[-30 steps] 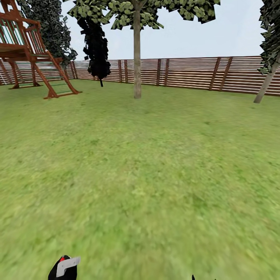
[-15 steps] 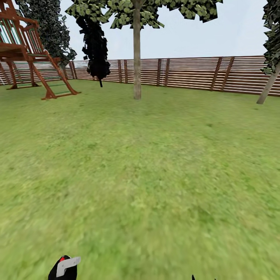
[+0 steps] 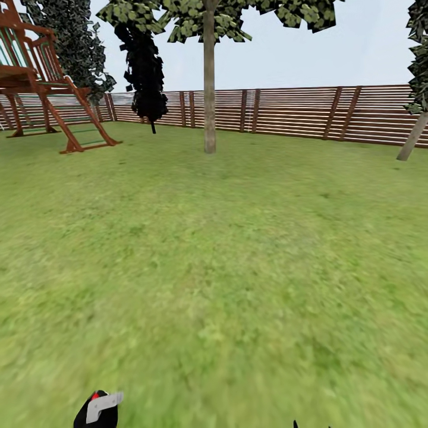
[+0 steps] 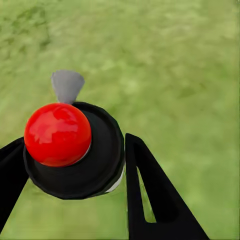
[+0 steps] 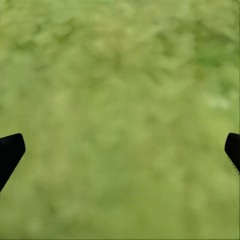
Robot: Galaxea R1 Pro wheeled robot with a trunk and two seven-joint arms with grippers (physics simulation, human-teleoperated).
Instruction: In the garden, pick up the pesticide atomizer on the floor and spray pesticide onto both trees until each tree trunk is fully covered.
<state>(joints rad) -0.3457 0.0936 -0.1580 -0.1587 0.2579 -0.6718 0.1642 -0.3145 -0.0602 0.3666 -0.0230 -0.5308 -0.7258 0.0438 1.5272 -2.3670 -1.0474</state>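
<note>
Right at the robot's front, the left gripper [image 4: 75,165] is clamped around the pesticide atomizer [image 4: 75,150]: its two black fingers [image 4: 150,195] press against either side of the bottle's round black body. The atomizer's red cap [image 4: 58,134] faces the wrist camera, and a grey nozzle [image 4: 67,86] juts out past it over the grass. From the head view the same atomizer [image 3: 97,410] peeks up at the lower edge on the left, grey nozzle pointing right.

The right gripper [image 5: 120,147] hangs with its fingers spread wide, only the two dark fingertips [image 5: 10,152] showing at the edges, with blurred grass between them and nothing held.

Ahead stretches the lawn [image 3: 238,267] of the garden, flat and green. Farther off, roughly straight ahead, stands a tree with a straight pale tree trunk [image 3: 209,89], rooted in the grass in front of the fence [image 3: 297,113]. A second leaning trunk [image 3: 412,138] shows at the far right. To the left of the near tree rises a thin-stemmed dark columnar tree [image 3: 145,65], and farther left a reddish wooden play structure [image 3: 41,77] with a ladder. The brown slatted fence closes the far side.
</note>
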